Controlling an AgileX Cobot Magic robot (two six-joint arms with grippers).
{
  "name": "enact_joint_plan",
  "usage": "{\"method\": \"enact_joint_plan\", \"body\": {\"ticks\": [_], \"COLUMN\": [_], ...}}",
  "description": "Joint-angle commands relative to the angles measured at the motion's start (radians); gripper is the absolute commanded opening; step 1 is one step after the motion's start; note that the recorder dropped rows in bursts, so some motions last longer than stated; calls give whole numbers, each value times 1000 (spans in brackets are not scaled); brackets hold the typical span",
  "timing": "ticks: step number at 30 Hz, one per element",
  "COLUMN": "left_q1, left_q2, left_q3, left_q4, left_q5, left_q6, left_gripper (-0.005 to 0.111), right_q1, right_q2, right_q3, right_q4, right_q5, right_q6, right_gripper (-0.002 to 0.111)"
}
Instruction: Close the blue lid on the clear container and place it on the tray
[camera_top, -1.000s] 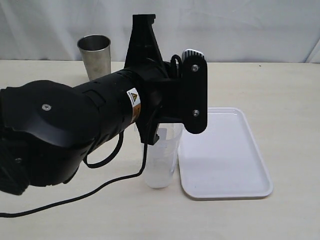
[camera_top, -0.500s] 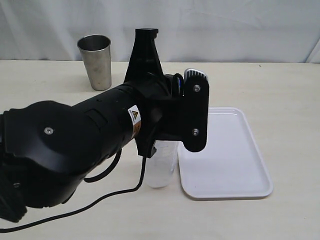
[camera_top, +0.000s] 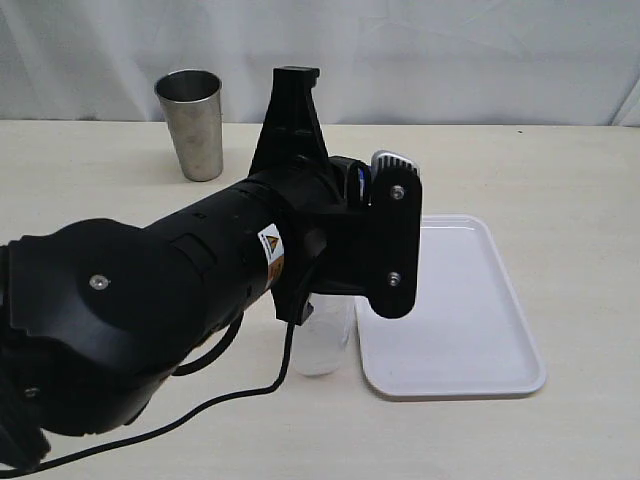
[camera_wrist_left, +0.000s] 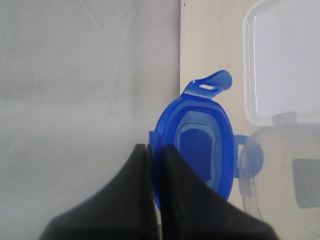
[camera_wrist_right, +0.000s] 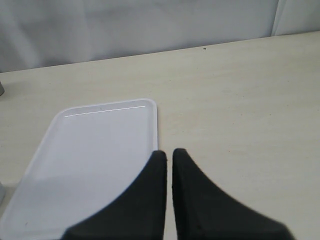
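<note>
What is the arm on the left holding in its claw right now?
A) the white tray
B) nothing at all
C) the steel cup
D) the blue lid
D: in the left wrist view the left gripper is shut on the rim of the blue lid.

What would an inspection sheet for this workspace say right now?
Surface: pale table, no spills seen.
Job's things: blue lid pinched by its rim, a flap sticking out, not on the clear container; container upright, open, on the table beside the tray; tray bare where visible.
Clutter: steel tumbler upright at the far left.
Grippers: left gripper shut on the lid; right gripper shut, holding nothing.
Cables: black cable hanging from the left arm and trailing over the table.
Surroundings: white cloth behind the table.
</note>
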Motion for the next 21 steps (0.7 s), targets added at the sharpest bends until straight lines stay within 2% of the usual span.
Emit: {"method": "enact_joint_plan", "body": {"ticks": [1,12,21], "left_q1": [-19,-21,-21], "left_q2": [-1,-1,-1], "left_q3": [1,3,59], "left_q4": [-1,-5,2], "left_q5": [37,49,81], "left_q6": [-7,-9,-61], "left_gripper": [0,0,0], "right_q1": [-4,-4,-4], "right_q2": [-4,-4,-4], "right_q3": [3,3,3], "right_q4": [-1,-1,-1], "right_q5": [-4,-4,-4], "right_q6": [3,3,3], "right_gripper": [5,5,5]}}
